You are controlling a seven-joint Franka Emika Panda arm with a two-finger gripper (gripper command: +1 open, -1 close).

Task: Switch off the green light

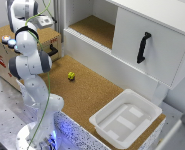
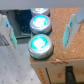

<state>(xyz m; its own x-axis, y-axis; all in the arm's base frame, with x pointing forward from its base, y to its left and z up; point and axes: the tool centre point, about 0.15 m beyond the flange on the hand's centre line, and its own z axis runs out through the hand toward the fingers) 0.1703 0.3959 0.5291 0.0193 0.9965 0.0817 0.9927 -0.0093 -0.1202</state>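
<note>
- Between the gripper's (image 2: 39,45) widely spread jaws: the green light (image 2: 40,43), a round dome with a silvery rim and a glowing teal-green cap.
- Contact with the fingers can't be told.
- It is the end one in a row of three on the box (image 2: 52,69), close to the edge.
- Middle button (image 2: 40,23) glows paler.
- Third button (image 2: 39,10) is cut off, colour unclear.
- Exterior view: the box is on the left, and the arm (image 1: 29,62) hides the gripper.
</note>
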